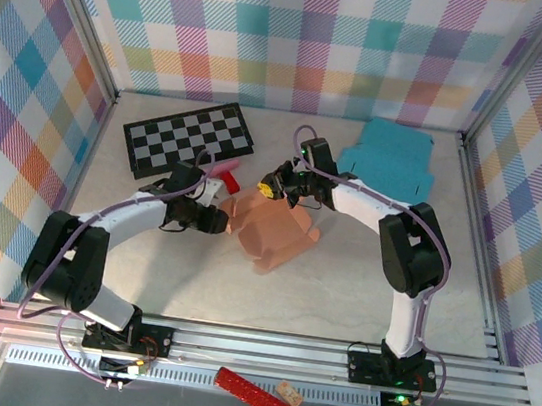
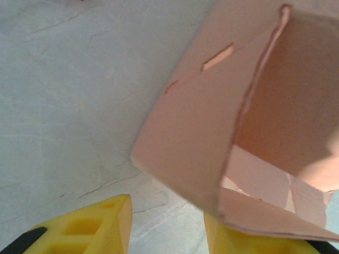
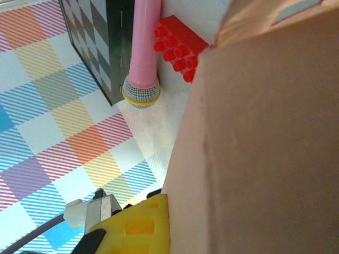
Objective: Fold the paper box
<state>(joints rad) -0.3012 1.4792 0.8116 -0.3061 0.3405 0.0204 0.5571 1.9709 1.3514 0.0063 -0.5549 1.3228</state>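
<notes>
Box [image 1: 273, 234] mid-worktop [image 1: 359, 296], part-formed, walls up. Left tool [image 2: 168, 222] spread, straddling box wall. Right tool [image 1: 275, 186] at far edge; second finger hidden, cannot tell grip. Next, likely: left pinches wall, folds inward.

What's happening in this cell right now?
Both arms are working on the pink paper box mid-table. The left gripper is at its left side, fingers apart by a corner. The right gripper is against the far edge, and its grip can't be made out. The box is partly formed, with walls up and one end open. A checkerboard, toy microphone and red brick lie behind.
</notes>
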